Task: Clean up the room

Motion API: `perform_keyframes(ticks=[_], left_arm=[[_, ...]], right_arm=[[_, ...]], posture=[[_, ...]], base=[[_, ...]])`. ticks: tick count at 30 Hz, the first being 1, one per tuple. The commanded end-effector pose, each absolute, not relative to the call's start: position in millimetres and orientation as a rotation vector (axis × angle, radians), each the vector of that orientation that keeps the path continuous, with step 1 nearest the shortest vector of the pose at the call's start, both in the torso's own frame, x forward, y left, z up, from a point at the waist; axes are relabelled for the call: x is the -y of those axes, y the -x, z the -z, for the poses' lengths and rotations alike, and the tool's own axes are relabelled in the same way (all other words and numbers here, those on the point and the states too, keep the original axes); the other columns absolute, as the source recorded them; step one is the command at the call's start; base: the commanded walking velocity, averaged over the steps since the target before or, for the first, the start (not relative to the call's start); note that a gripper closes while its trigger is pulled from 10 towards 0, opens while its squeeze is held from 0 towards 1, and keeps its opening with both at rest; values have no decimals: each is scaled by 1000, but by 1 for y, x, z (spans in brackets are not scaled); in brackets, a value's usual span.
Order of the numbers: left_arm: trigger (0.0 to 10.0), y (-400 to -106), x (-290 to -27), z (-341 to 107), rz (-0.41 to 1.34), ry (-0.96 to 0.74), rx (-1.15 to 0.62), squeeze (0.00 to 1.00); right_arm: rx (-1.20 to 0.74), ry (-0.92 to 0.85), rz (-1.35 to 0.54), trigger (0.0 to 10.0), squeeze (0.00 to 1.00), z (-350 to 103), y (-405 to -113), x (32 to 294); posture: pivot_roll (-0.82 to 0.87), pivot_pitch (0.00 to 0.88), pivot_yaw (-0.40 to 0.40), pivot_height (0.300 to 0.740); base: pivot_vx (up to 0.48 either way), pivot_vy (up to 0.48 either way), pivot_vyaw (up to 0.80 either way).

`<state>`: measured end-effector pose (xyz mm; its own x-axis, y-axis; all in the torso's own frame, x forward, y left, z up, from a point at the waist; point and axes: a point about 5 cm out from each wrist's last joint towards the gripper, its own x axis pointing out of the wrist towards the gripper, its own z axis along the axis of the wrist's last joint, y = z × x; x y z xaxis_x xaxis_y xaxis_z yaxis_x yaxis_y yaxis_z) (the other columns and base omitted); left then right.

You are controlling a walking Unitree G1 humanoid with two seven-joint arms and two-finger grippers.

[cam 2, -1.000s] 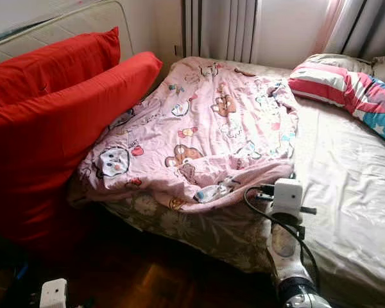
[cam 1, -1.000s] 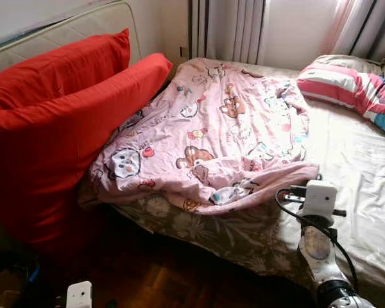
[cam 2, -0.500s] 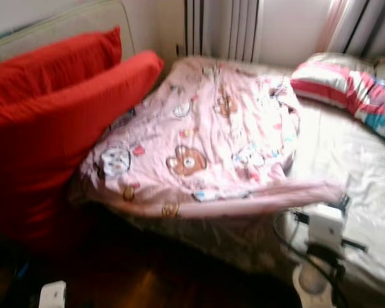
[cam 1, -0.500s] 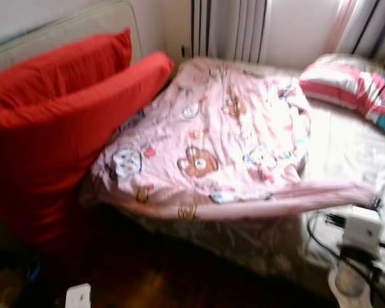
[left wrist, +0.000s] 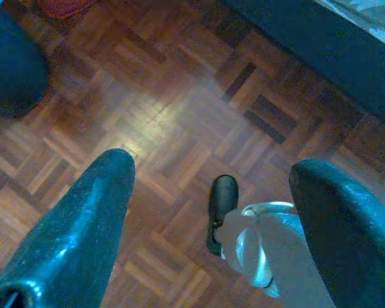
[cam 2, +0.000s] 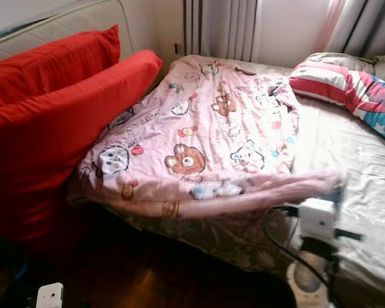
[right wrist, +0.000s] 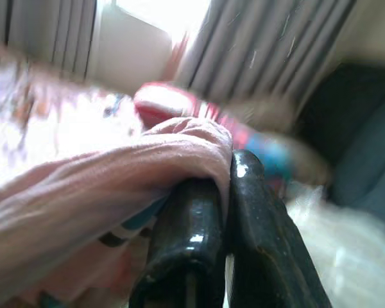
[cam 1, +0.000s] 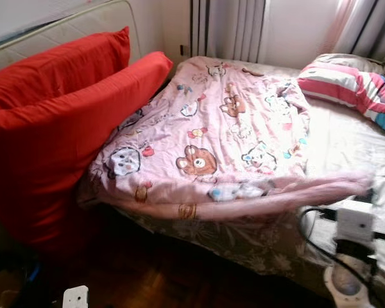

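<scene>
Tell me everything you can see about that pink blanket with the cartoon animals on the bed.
The pink cartoon-print blanket is thin, soft cloth printed with bears and other small animals. It lies spread over the left part of the bed, its left edge against the big red pillows. Its near hem is bunched into a long roll stretched rightward, where the right gripper is shut on its corner, lifting it slightly.

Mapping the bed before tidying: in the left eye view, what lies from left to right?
Red pillows → pink cartoon blanket → right pincer holding the blanket's edge; the striped pillow lies at the far right.
</scene>
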<state>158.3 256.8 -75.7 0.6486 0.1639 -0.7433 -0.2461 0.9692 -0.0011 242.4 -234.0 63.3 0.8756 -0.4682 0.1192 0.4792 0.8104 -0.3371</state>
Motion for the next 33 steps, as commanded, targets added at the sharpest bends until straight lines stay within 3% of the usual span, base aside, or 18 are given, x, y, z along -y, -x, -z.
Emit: perform_keyframes(ticks=[1,8,15,30,31,32,33], left_arm=[[10000,-154,-254,79,-232,99,-869,0],[10000,-158,-245,80,-222,101,-867,0],[10000,-162,-242,79,-199,89,-860,0],[10000,-164,-233,81,-180,79,-860,0],[10000,-164,-233,81,-180,79,-860,0],[10000,-164,-233,81,-181,79,-860,0],[10000,-164,-233,81,-181,79,-860,0]], right_arm=[[-70,302,598,10000,0,-50,-236,249],[-246,218,693,10000,0,-26,-228,268],[-547,96,611,10000,0,23,-217,259],[-637,80,468,10000,0,42,-214,245],[-637,79,467,10000,373,42,-214,245],[-636,77,466,10000,373,42,-214,245],[-632,75,465,10000,1000,42,-214,245]], posture=[[12,31,0,740],[7,19,2,740],[10,11,0,740],[10,26,-1,740],[10,26,-1,740],[10,26,-1,740],[13,27,-2,740]], base=[[0,0,0],[0,0,0],[0,0,0],[0,0,0],[0,0,0],[0,0,0],[0,0,0]])
